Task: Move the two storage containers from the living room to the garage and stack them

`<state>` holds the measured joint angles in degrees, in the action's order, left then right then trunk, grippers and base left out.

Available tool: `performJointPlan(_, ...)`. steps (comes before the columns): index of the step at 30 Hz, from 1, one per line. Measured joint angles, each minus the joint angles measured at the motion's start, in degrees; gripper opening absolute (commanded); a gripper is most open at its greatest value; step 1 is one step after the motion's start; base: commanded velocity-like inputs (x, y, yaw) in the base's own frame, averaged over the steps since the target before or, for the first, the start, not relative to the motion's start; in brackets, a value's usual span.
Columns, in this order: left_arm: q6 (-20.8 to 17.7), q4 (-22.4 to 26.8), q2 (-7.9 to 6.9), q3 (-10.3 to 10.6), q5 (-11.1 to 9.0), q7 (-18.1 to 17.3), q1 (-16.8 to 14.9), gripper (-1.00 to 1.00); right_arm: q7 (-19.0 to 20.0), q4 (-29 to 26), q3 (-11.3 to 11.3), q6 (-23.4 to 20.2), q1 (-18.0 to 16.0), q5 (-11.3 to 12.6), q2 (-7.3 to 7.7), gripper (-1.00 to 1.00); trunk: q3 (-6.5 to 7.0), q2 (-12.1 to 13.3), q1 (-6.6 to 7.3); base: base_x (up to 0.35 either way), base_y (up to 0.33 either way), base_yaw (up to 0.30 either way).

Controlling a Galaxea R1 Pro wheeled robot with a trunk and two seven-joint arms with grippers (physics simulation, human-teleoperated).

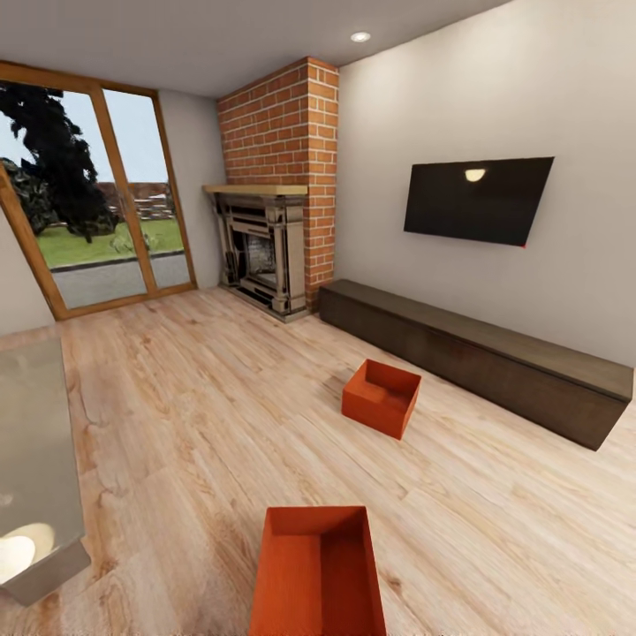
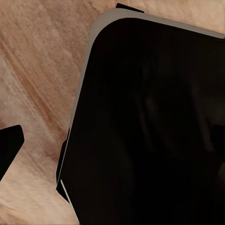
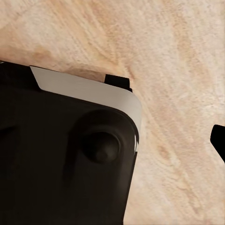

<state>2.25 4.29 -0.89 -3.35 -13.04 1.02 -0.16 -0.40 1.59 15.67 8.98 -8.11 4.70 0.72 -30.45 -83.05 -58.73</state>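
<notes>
Both containers sat on the wood floor [image 1: 177, 415]: the near box [image 1: 318, 570] lay at the view's lower edge, the far box [image 1: 382, 397] just before the bench [image 1: 477, 353]. Neither was held, so fetching looked barely begun; next came reaching the near box. Both arms' jaws stood open.

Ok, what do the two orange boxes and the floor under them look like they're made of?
The near container and the far container look like rigid plastic: uniform orange-red, smooth matte walls without seams or grain, though a render leaves that open. The floor reads as light wood planks with a satin finish: visible grain, knots and plank lines.
</notes>
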Motion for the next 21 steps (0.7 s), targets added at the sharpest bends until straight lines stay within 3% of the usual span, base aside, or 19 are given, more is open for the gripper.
performJointPlan(21, -0.01, -0.02, 0.00, 0.05, 0.00, 0.02, 0.00, 1.00, -0.01, 0.00, -0.16, -0.01, 0.00, 0.16, 0.00, 1.00, -1.86, 0.00, 0.00, 0.000, 0.000, -0.048)
